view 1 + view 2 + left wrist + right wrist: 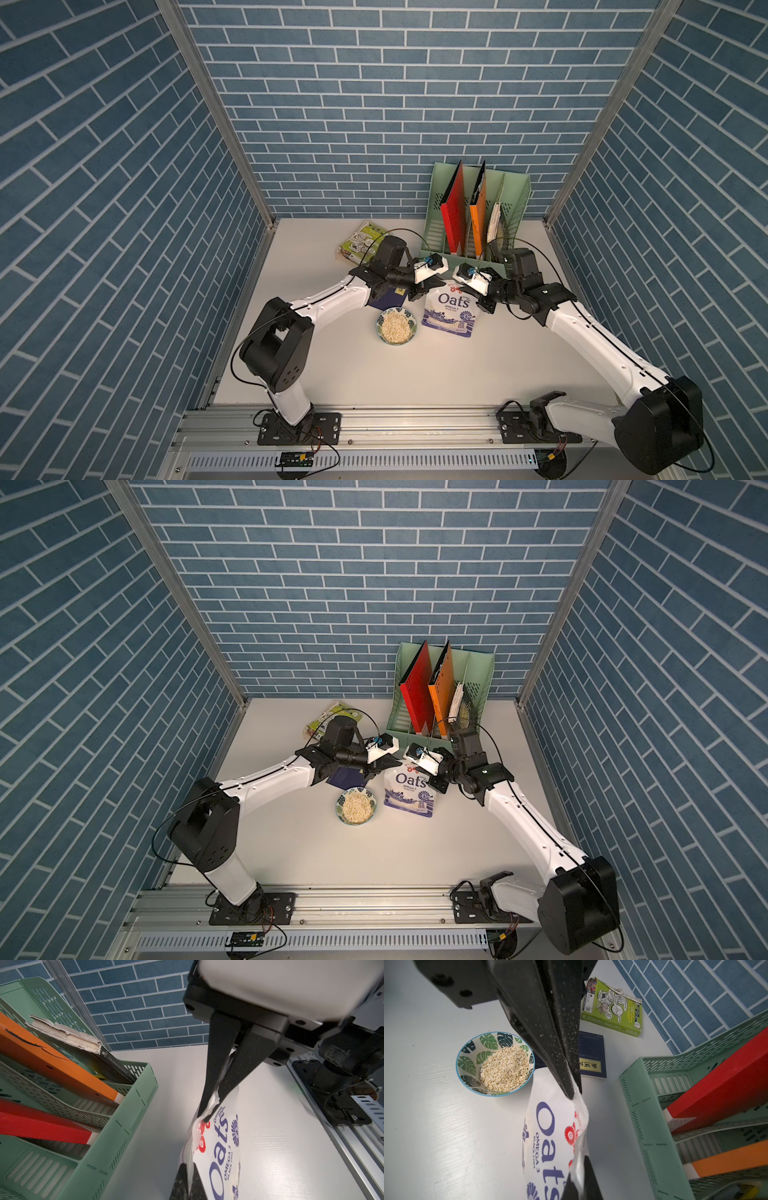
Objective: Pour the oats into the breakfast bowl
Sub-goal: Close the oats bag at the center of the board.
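The white "Oats" pouch (451, 312) (409, 793) stands upright on the table, a little right of centre. My left gripper (190, 1185) is shut on the left end of its top edge. At the right end of that edge my right gripper (578, 1186) is also shut on it. Both hold the thin flattened lip between their black fingers. Just left of the pouch sits the leaf-patterned breakfast bowl (379, 326) (339, 802) (467, 1064). A heap of pale oats (395, 327) (504, 1068) lies in it.
A green file rack (515, 195) with red and orange folders and a worn book stands close behind the pouch at the back right. A dark blue book (591, 1057) lies behind the bowl under my left arm. A green picture book (357, 245) lies at the back left.
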You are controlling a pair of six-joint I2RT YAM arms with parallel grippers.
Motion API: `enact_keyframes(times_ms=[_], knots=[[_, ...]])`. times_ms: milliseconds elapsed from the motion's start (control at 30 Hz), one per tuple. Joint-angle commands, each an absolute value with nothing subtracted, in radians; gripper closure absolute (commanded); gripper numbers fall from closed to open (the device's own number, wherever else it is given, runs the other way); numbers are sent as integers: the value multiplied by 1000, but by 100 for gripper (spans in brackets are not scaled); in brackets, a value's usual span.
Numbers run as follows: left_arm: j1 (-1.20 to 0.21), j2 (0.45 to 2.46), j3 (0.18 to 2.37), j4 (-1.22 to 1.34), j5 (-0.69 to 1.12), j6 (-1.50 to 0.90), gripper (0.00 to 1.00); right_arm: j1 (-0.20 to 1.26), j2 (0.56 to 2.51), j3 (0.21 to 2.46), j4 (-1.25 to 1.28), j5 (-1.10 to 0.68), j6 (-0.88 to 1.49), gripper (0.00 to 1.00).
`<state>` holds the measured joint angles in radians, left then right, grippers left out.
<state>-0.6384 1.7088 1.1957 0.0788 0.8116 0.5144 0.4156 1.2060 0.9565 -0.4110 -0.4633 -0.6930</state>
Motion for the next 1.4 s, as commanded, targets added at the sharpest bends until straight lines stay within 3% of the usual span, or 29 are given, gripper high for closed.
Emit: enact_keyframes(times_ms=[0, 67, 267, 333, 400, 533, 600, 667, 1033, 1367], knots=[[-642, 1666, 1186, 115, 836, 506, 100, 426, 1189, 995, -402, -444, -662, 92], [-641, 1666, 1186, 118, 841, 504, 100, 437, 1193, 993, -386, -446, -656, 85], [-642, 1663, 1183, 124, 847, 497, 100, 455, 1212, 991, -323, -470, -624, 84], [-642, 1662, 1181, 126, 847, 496, 100, 461, 1224, 992, -311, -478, -617, 88], [-641, 1662, 1180, 126, 847, 496, 100, 467, 1235, 995, -310, -480, -613, 100], [-642, 1658, 1175, 129, 846, 494, 100, 468, 1234, 996, -309, -472, -612, 100], [-641, 1657, 1175, 132, 846, 494, 100, 472, 1230, 994, -300, -473, -610, 86], [-642, 1657, 1175, 135, 848, 491, 100, 482, 1228, 989, -280, -476, -609, 80], [-641, 1656, 1172, 144, 851, 481, 100, 505, 1289, 1006, -276, -455, -618, 84], [-640, 1651, 1159, 157, 848, 479, 100, 499, 1257, 988, -340, -389, -692, 77]])
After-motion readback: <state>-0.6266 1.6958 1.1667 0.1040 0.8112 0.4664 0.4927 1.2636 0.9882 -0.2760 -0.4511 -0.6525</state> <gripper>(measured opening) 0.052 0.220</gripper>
